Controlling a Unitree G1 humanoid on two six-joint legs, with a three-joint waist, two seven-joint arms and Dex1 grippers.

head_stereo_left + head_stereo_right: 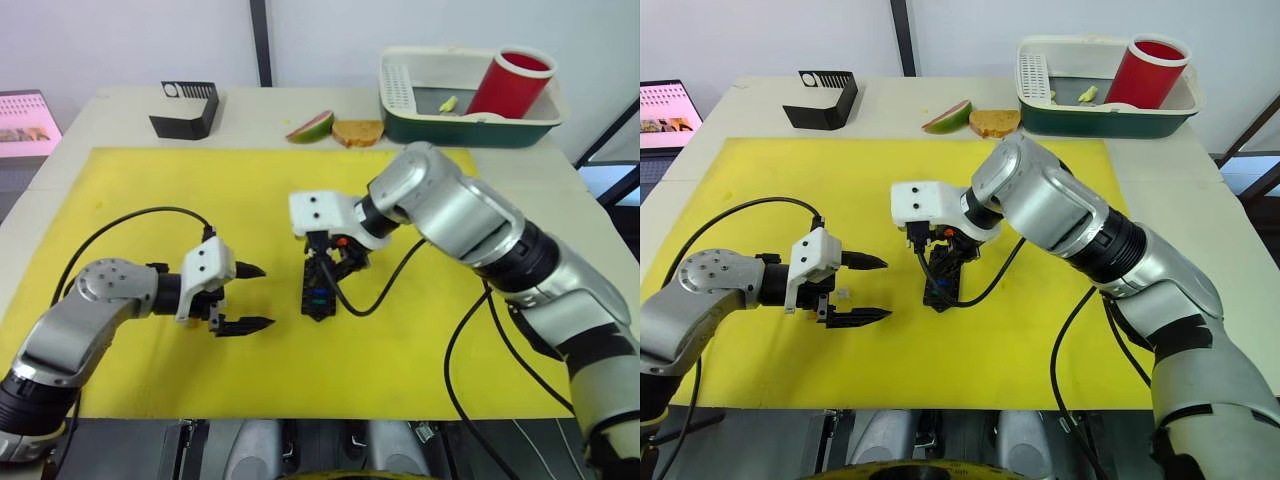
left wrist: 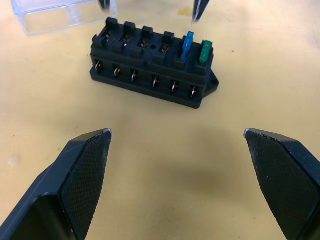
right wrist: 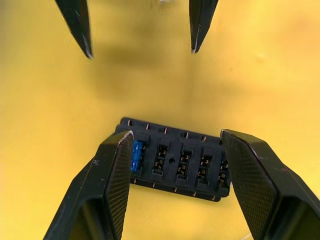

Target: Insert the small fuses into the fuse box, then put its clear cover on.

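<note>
Yellow matting (image 1: 150,180) covers the work table, with all task parts resting on it. At the left, the left gripper (image 1: 252,297) lies low over the mat, its two black fingers (image 2: 82,175) spread wide and holding nothing, pointing toward the centre. Just beside its fingertips, the fuse box (image 2: 152,70) sits flat on the mat near the middle; the left wrist view shows a blue fuse (image 2: 187,44) and a green fuse (image 2: 205,51) standing upright in two neighbouring slots at one end, the other slots open. The clear cover (image 2: 65,14) lies on the mat just beyond the box, apart from it. Directly above the box, the right gripper (image 3: 175,150) hangs with its fingers partly open, straddling the block's length without a visible grip. Farther right and back, a red cup (image 1: 510,82) stands in a green-and-white tray (image 1: 470,125).
</note>
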